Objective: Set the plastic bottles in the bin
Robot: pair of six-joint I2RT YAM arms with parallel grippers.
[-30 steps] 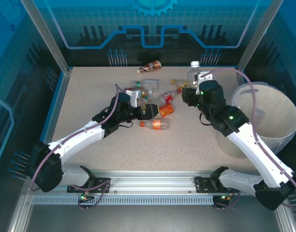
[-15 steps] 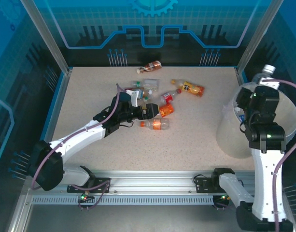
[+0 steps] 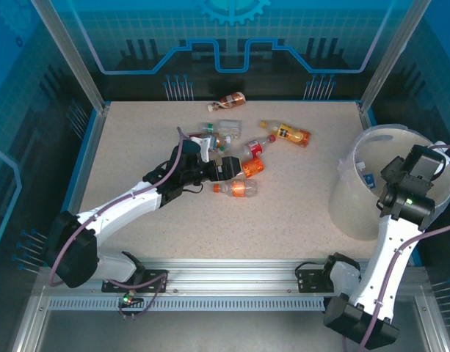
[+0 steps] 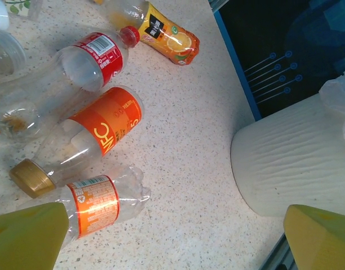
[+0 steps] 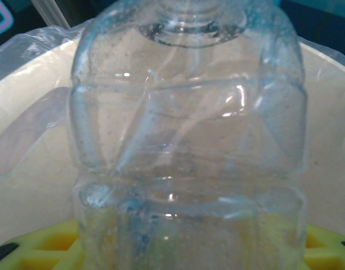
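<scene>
Several plastic bottles lie in the middle of the table: one with an orange label (image 3: 239, 189) (image 4: 96, 205), a gold-capped one marked NFC (image 3: 250, 167) (image 4: 102, 132), a red-labelled one (image 3: 258, 145) (image 4: 93, 53) and an orange juice one (image 3: 287, 133) (image 4: 169, 39). My left gripper (image 3: 228, 170) (image 4: 178, 247) hangs open just beside them, with bare table between its fingers. Over the bin (image 3: 386, 136) (image 4: 296, 163) my right gripper (image 3: 423, 163) (image 5: 183, 242) is shut on a clear bottle (image 5: 183, 140), with the bin's cream inner wall (image 5: 31, 140) behind it.
A brown bottle (image 3: 228, 100) lies at the table's far edge and a clear one with a green cap (image 3: 221, 128) sits behind the cluster. Something with a blue mark (image 3: 366, 176) lies inside the bin. Blue enclosure walls ring the table.
My right arm has swung from the middle of the table out over the bin, carrying the clear bottle. The left arm and the bottles on the table have stayed still.
</scene>
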